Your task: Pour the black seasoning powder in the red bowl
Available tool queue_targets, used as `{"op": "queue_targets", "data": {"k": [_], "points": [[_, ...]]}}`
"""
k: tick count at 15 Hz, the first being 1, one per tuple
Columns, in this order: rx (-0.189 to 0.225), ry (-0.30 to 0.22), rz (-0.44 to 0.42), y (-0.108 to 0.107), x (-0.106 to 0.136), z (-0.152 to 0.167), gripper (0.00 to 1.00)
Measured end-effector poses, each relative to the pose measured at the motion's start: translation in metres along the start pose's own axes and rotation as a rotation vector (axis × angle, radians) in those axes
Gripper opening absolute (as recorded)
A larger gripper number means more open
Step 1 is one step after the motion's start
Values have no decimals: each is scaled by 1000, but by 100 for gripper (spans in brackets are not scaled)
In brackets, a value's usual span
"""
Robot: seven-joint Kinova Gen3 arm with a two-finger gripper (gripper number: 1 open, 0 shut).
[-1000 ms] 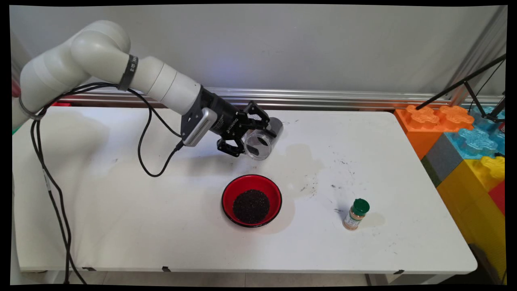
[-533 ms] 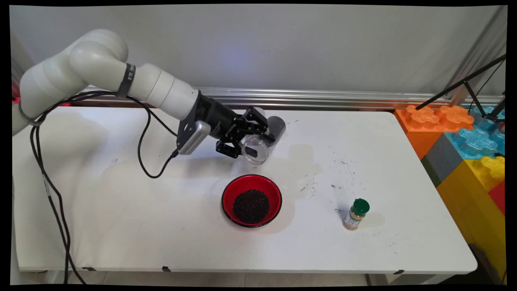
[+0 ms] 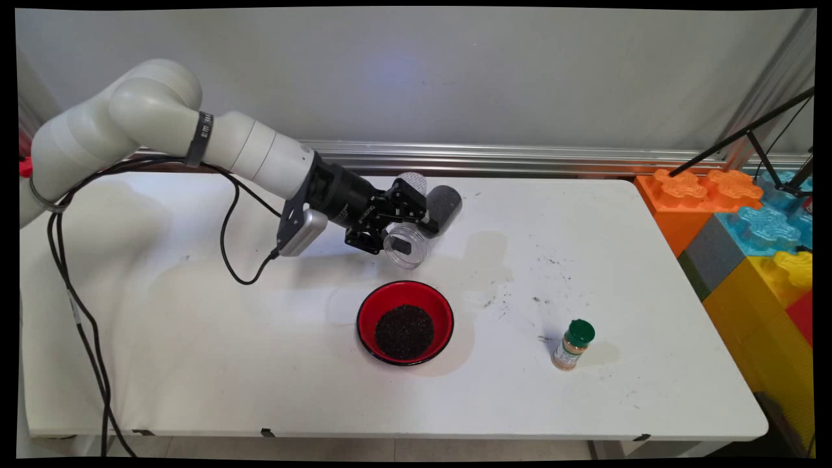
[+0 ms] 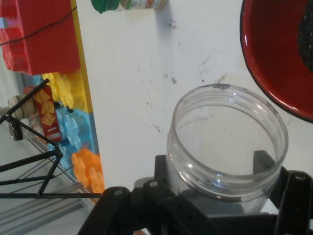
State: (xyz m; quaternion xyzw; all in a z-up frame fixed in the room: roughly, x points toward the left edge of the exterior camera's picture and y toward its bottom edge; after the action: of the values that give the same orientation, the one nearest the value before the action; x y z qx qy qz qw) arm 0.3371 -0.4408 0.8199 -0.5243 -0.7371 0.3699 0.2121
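My gripper [image 3: 404,229] is shut on a clear plastic jar [image 3: 407,247] with dark grains in its bottom. It holds the jar tilted, mouth toward the camera, just above the table behind the red bowl [image 3: 405,322]. In the hand view the jar [image 4: 226,143] stands between the fingers [image 4: 294,196], its open mouth wide and dark contents visible low inside. The red bowl [image 4: 274,54] holds a heap of dark grains and sits to the right of the jar in that view.
A small spice bottle [image 3: 572,344] with a green cap stands on the table's right front; it also shows as the bottle [image 4: 129,5] at the top of the hand view. Large coloured blocks [image 3: 747,221] line the table's right edge. Dark specks lie between bowl and bottle.
The gripper with the jar has sunk lower and drawn slightly left, while the jar has tipped a little further over. Bowl and bottle have not moved.
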Motion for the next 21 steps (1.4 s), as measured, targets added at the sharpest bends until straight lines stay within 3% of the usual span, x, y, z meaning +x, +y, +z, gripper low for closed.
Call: {"op": "queue_targets", "data": {"k": [10,21], "points": [[56,-8,167,9,4,0,0],[129,-29,290,7,10,1,0]]}}
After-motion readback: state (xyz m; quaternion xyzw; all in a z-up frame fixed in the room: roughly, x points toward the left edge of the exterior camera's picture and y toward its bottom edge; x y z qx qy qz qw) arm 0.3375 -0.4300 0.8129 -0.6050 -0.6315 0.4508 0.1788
